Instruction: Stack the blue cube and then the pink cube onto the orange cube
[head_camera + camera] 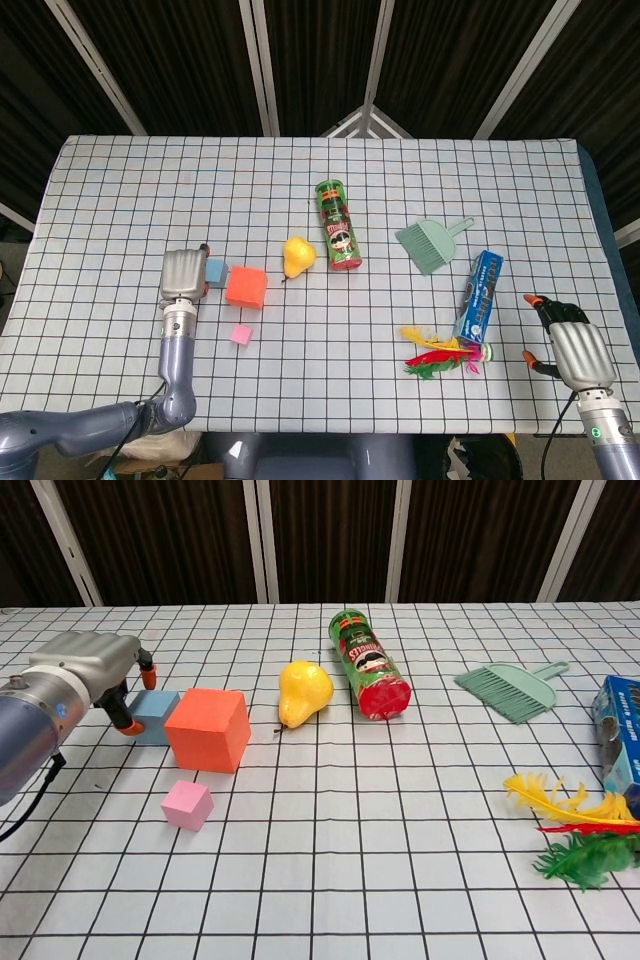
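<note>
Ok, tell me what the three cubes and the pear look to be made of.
Orange cube, blue cube, pink cube: probably foam or painted wood, given matte faces, flat colour and no glare. Pear: likely moulded plastic, with smooth glossy yellow skin showing a highlight; a real fruit cannot be ruled out.

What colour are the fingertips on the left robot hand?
Orange, on the left robot hand; its fingertips show best in the chest view, by the blue cube.

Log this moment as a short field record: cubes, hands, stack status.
blue cube: on the table, just left of the orange cube
pink cube: alone in front of the orange cube
left hand: at the blue cube, fingers around it, grip unclear
right hand: open near the table's right edge
stack: nothing stacked yet
</note>
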